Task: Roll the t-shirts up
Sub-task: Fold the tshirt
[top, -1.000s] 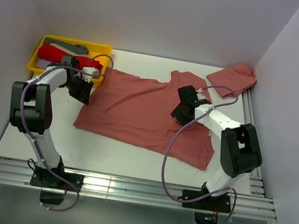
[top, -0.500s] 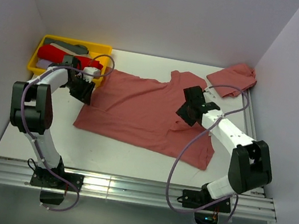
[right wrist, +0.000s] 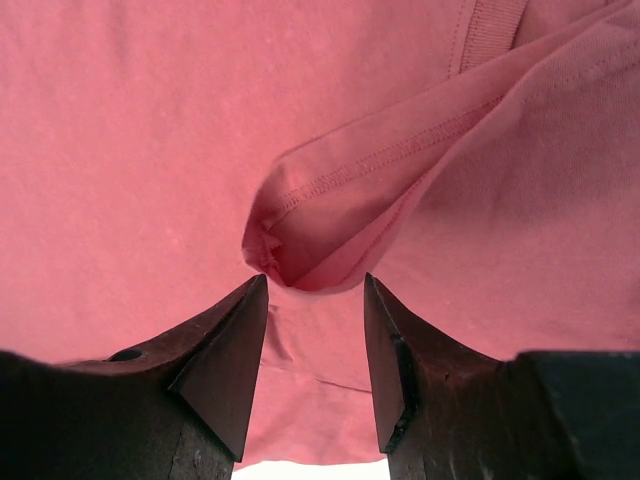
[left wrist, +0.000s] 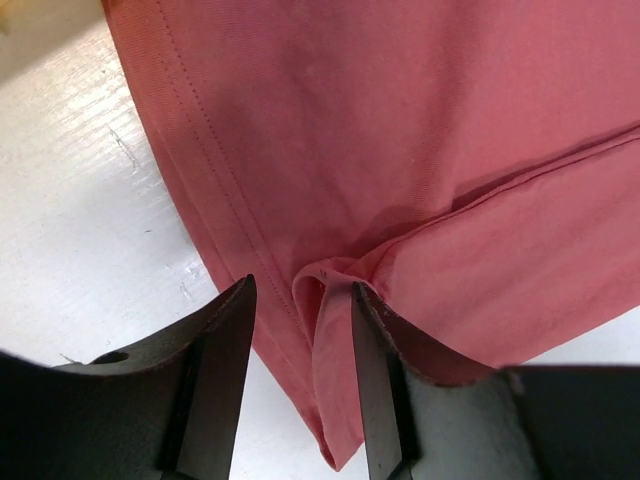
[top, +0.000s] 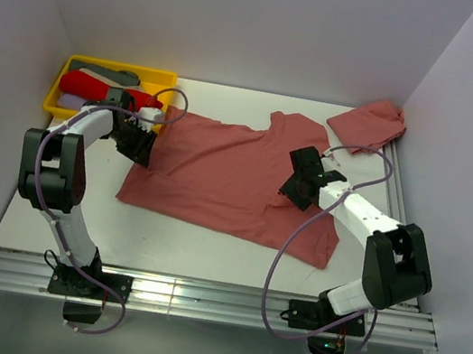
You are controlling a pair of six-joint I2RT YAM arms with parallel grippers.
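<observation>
At the edges of the tee (top: 227,175), your left gripper (left wrist: 300,290) and right gripper (right wrist: 315,280) gape astride folds; pinch both layers squarely.

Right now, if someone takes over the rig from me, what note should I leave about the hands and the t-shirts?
Left hand: open, astride a raised fold at the spread t-shirt's left edge.
Right hand: open, a stitched fold of the same shirt just ahead of its tips.
Second t-shirt: bunched in the far right corner.
Done: one shirt laid out, no roll begun.
Left: roll both shirts.
</observation>
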